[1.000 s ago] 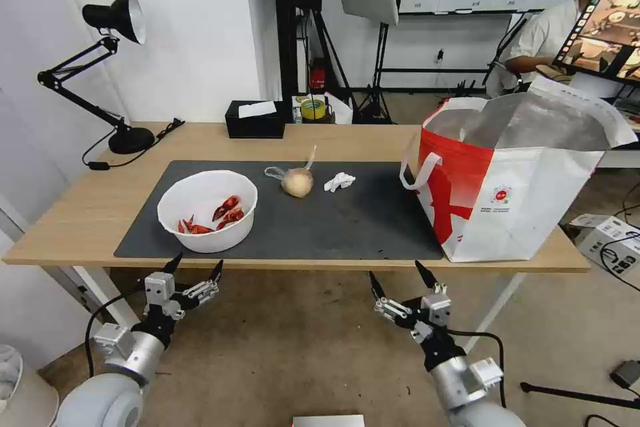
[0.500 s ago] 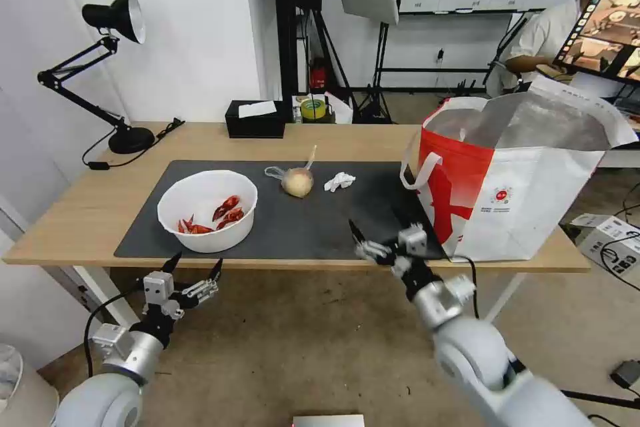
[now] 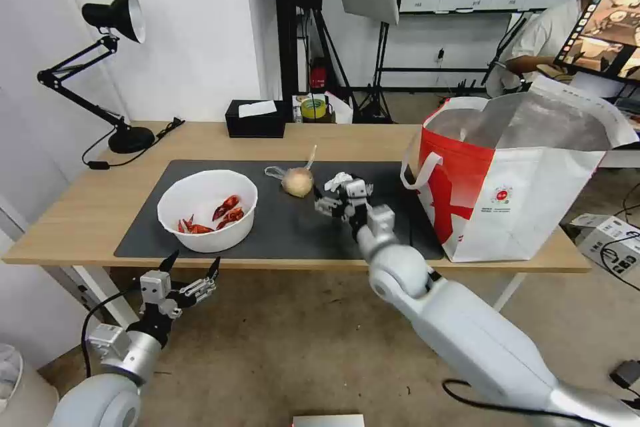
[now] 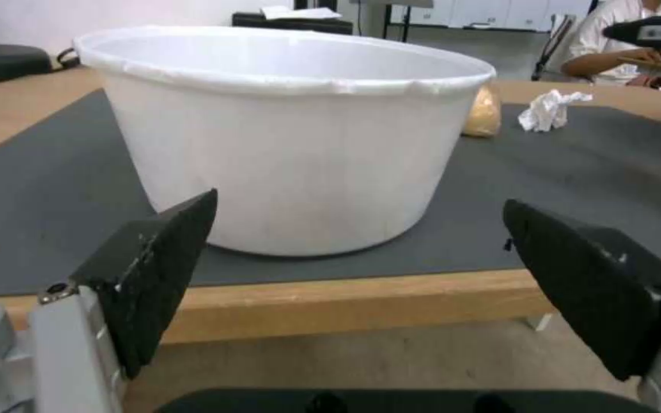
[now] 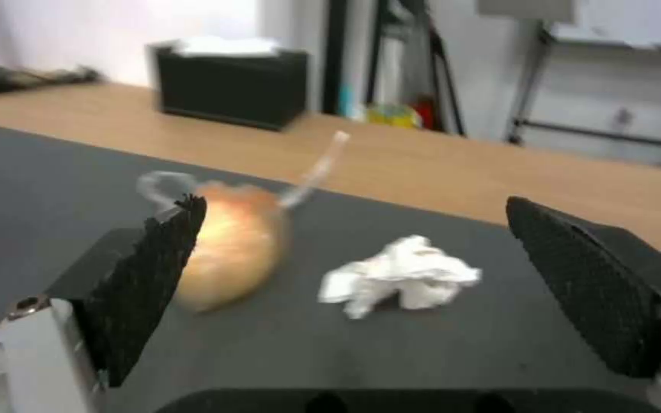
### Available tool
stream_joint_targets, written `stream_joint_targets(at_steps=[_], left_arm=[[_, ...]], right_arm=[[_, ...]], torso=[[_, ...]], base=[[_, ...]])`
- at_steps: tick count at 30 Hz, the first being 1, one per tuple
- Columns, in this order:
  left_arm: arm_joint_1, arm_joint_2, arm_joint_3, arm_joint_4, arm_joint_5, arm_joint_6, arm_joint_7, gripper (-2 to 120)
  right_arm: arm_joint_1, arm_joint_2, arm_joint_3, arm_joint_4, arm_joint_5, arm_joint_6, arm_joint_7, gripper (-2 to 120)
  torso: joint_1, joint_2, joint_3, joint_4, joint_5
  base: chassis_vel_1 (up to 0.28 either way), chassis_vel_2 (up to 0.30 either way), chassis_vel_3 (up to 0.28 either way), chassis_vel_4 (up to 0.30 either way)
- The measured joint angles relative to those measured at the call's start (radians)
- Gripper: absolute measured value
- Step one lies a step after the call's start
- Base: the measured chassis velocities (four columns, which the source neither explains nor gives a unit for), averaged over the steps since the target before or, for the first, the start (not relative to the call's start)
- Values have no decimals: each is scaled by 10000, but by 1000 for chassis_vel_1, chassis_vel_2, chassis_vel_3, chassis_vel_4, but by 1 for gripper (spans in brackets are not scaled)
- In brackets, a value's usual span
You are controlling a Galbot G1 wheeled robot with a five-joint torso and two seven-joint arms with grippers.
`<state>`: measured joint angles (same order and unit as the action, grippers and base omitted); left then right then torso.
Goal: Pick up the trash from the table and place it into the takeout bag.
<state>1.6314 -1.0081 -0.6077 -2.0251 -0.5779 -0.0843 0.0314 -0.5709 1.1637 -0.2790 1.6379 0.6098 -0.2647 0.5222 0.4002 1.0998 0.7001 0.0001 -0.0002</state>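
On the table (image 3: 87,213), a white bowl of red shells (image 3: 207,210) stands on the left of the dark mat. A knotted clear bag with a beige ball (image 3: 297,181) lies mid-mat, with a crumpled white tissue (image 3: 338,180) beside it. The takeout bag (image 3: 513,187) stands open at the right end. My right gripper (image 3: 331,195) hovers open over the mat just short of the tissue (image 5: 403,275), with the knotted bag (image 5: 231,241) near one finger. Below the table's front edge, my left gripper (image 3: 195,258) is open and faces the bowl (image 4: 284,132).
A black tissue box (image 3: 255,119) sits at the table's back edge, and a yellow tape roll is behind the table. A black desk lamp (image 3: 113,73) stands at the back left corner. The mat (image 3: 387,227) is bare between the tissue and the takeout bag.
My right arm has risen from below the table's front edge and reached forward over the mat to the tissue. The left arm has barely moved.
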Motion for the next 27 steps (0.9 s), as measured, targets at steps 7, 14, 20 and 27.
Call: stream_joint_targets(at_steps=[7,14,20,27], left_arm=[[41,-52,72,-36,83,-19,25,100],[29,-53,166,-59,122,-26,56,100],[15,-26,206,-60,134,-29,62,100],[13,3,217,-59,134,-39,69,100]], right_arm=[[893,800,-124,-1512,719,-635,1026,100],[1474,1413,-99,-2988,741,-654,1083,100],[1843,1772,-82,-3754,811,-679,1000,100],[2024,2005,-114,-4073,949,-854,980,100]], torso=[[0,1,0,-1,1],[0,0,0,-1,1],[-1,1,-1,-1,1],[-2,1,-1,-1,1]], base=[[0,0,0,0],[0,0,0,0],[0,0,0,0],[0,0,0,0]])
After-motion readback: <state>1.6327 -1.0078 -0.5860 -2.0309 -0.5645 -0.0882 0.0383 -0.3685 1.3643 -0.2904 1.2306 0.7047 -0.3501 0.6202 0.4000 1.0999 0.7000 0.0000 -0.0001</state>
